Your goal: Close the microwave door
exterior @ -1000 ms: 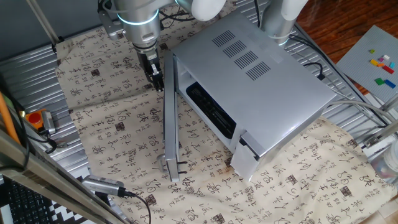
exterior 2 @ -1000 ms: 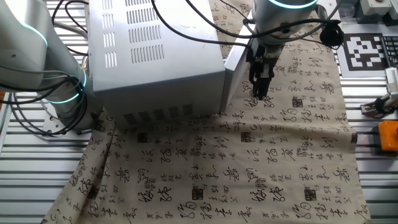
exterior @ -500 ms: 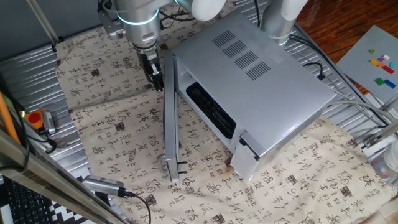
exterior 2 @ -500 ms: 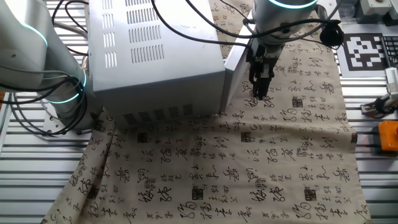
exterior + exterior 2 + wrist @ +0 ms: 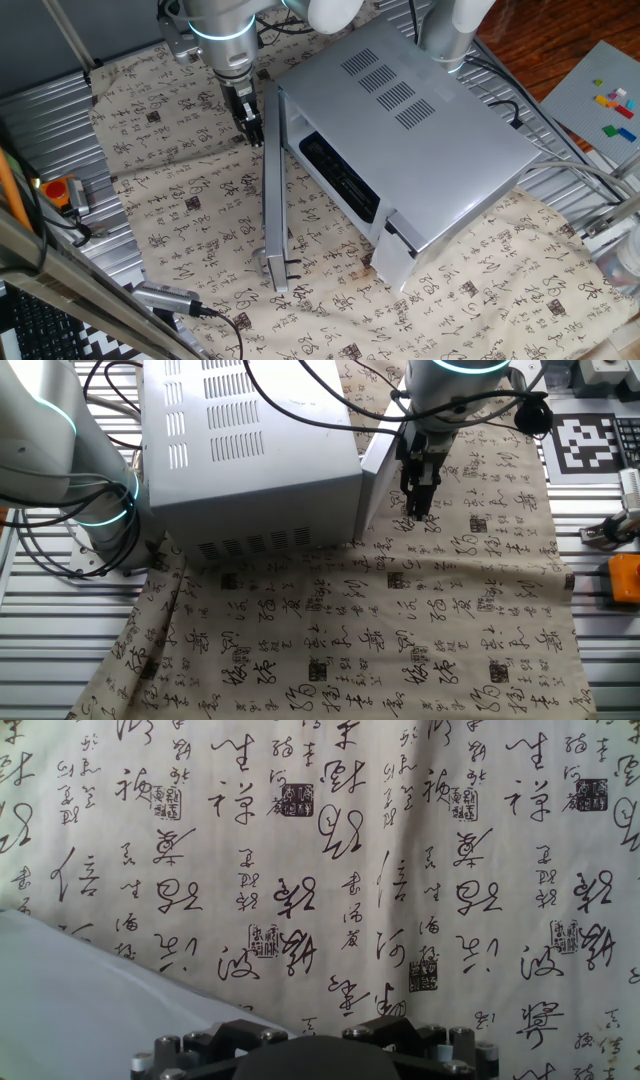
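Note:
The microwave (image 5: pixel 420 130) is a silver-grey box with vent slots on top and a dark front cavity (image 5: pixel 340 180); it also shows in the other fixed view (image 5: pixel 250 450). The microwave door (image 5: pixel 273 200) stands open, swung out only about halfway, with its dark handle bracket (image 5: pixel 287 266) at the free end. My gripper (image 5: pixel 254 138) points down beside the door's outer face, near the hinge end, with its fingers together and nothing held. It shows the same in the other fixed view (image 5: pixel 420 510). The hand view shows the door's pale face (image 5: pixel 90 1010) at lower left; my fingertips show along the bottom edge.
A calligraphy-print cloth (image 5: pixel 180 220) covers the table. A second white arm (image 5: pixel 455 25) stands behind the microwave. The narrow control panel strip (image 5: pixel 395 262) hangs at the front's far end. An orange object (image 5: pixel 60 190) and a cabled probe (image 5: pixel 170 298) lie at the left.

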{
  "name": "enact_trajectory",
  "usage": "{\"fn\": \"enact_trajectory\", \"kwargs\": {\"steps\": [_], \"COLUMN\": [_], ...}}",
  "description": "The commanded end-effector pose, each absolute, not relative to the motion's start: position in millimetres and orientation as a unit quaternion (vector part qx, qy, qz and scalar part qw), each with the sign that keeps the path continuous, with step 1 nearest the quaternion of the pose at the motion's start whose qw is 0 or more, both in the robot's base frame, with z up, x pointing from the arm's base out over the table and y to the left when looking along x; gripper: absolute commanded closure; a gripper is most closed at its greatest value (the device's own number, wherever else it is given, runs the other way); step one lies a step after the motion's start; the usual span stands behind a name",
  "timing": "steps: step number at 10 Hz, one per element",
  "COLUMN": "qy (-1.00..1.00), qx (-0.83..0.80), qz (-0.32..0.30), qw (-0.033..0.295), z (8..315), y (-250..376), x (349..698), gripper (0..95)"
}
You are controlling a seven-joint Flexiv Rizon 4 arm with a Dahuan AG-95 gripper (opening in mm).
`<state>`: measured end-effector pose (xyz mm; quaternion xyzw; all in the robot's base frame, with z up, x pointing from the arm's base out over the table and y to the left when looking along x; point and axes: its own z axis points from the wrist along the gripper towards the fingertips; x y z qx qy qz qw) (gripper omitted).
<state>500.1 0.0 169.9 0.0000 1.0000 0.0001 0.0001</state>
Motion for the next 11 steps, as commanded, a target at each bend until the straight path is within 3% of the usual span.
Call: {"fn": "enact_trajectory", "kwargs": {"steps": [1, 11], "qy": [0.995, 0.996], "qx": [-0.086, -0.084], "qz": [0.035, 0.034], "qw": [0.024, 0.018], "z": [170.3, 178.8], "y": [0.1, 2.0], "x": [500.0, 499.0], "gripper": [95.0, 95.0]}}
